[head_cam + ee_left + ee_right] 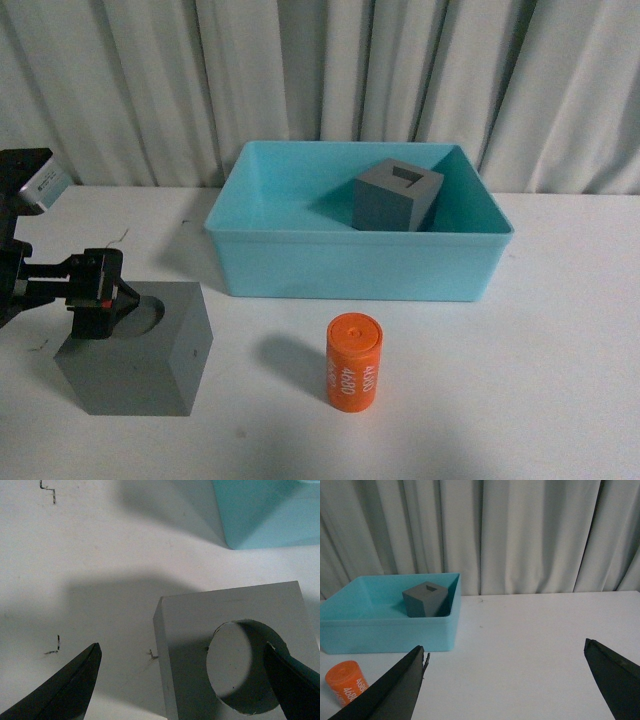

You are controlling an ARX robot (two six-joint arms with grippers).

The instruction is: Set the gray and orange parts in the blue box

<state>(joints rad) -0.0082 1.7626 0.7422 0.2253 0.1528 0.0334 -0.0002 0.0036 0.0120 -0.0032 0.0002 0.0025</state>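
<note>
A gray cube with a round recess [135, 350] stands at the table's front left. My left gripper [100, 295] hovers open over its left top edge. In the left wrist view that cube [190, 645] lies under the gripper [182, 650], with one finger over the recess and the other over bare table beside the cube. The gray cube with a square recess [397, 195] sits inside the blue box [350, 265], towards the back right. The orange cylinder [354, 362] stands upright in front of the box. My right gripper [504, 646] is open above the table, holding nothing, to the right of the blue box [385, 627] and orange cylinder [347, 682].
The white table [560, 380] stretches wide to the right of the box and cylinder. A pale curtain [300, 70] hangs close behind the box. Small dark marks [52, 647] dot the tabletop near the left gripper.
</note>
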